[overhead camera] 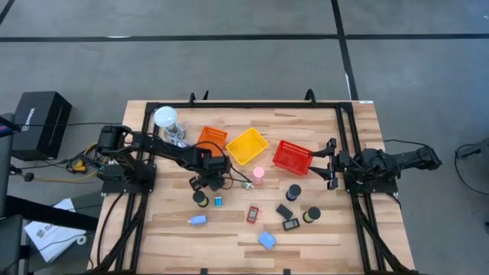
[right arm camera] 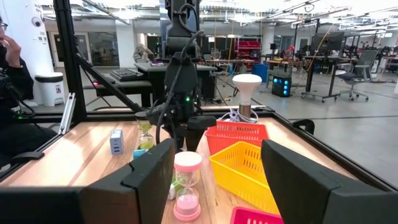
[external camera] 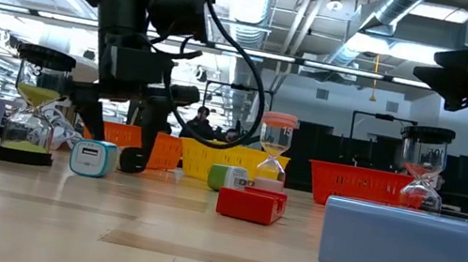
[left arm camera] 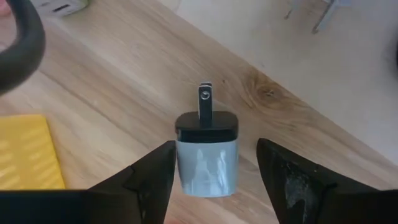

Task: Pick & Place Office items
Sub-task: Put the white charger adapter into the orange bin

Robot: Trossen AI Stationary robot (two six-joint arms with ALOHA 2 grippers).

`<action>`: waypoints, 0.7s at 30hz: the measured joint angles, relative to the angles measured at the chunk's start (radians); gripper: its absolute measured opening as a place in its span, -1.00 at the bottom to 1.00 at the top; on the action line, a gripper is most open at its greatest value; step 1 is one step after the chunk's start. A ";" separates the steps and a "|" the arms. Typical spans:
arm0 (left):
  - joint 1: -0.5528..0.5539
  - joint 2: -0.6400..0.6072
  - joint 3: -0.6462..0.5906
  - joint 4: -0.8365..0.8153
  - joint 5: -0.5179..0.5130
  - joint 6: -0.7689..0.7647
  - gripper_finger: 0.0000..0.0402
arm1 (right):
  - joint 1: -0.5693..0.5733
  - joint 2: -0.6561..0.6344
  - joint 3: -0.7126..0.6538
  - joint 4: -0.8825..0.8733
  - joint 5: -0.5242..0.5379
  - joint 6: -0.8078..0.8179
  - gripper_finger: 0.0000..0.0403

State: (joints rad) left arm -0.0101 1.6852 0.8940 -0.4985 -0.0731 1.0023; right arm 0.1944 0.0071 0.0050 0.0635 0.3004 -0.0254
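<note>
In the left wrist view a small grey-blue charger (left arm camera: 207,160) with a black end and metal prongs lies flat on the wooden table. My left gripper (left arm camera: 214,180) points down over it, open, with one finger on each side of its body. From above, that gripper (overhead camera: 208,182) is left of the table's middle and hides the charger. Around it are a black-capped hourglass (overhead camera: 200,198), a pink hourglass (overhead camera: 258,175), a red rectangle (overhead camera: 252,214) and light-blue blocks (overhead camera: 267,240). My right gripper (right arm camera: 214,180) waits open and level at the table's right edge (overhead camera: 330,164). My left gripper comes at the charger from above, its fingers across the charger's body. One finger (left arm camera: 158,177) stands right against the charger's long side (left arm camera: 180,168); whether it touches I cannot tell. The other finger (left arm camera: 273,174) is a gap away from the opposite side.
Orange (overhead camera: 212,137), yellow (overhead camera: 247,145) and red (overhead camera: 292,156) mesh baskets stand in a row at the table's far middle. A white globe bulb (overhead camera: 166,117) is at the far left. Black cylinders (overhead camera: 294,191) and flat black rectangles (overhead camera: 284,210) lie right of the middle.
</note>
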 joint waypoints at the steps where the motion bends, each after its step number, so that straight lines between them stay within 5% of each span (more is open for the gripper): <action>1: 0.000 0.000 0.000 0.001 0.000 -0.015 0.05 | 0.000 0.000 0.000 0.000 0.000 0.000 0.15; 13: 0.000 0.000 0.000 0.015 0.000 -0.161 -0.33 | 0.000 0.000 0.000 0.000 0.000 0.000 0.15; 21: 0.000 -0.016 0.003 0.017 -0.001 -0.283 -0.28 | 0.000 0.000 0.000 -0.001 0.000 0.010 0.15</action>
State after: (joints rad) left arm -0.0101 1.6687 0.8970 -0.4812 -0.0740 0.7193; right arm 0.1944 0.0072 0.0050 0.0628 0.3004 -0.0157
